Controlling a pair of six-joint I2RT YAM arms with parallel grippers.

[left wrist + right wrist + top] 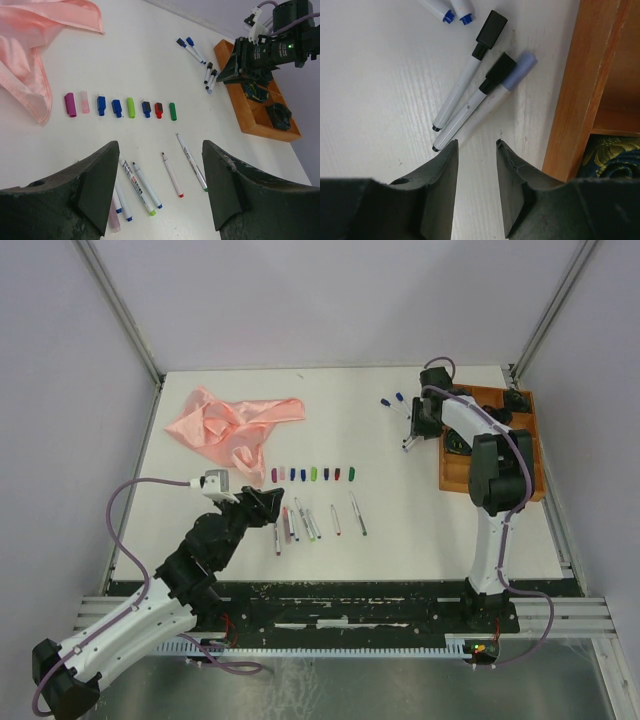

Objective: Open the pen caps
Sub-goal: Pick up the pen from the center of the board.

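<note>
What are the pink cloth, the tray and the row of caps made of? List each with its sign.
The pink cloth looks like thin satin-type fabric: soft folds, slight sheen. The tray looks like wood, matte, with visible grain. The caps are probably moulded plastic: smooth, solid colours.

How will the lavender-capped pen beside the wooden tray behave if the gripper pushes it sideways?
It will probably roll: the lavender-capped pen is a slim round barrel lying flat on the smooth white table. It looks stiff and light, so it is likely to skid easily. It appears to lie against a black-capped pen, so a push may move both.
</note>
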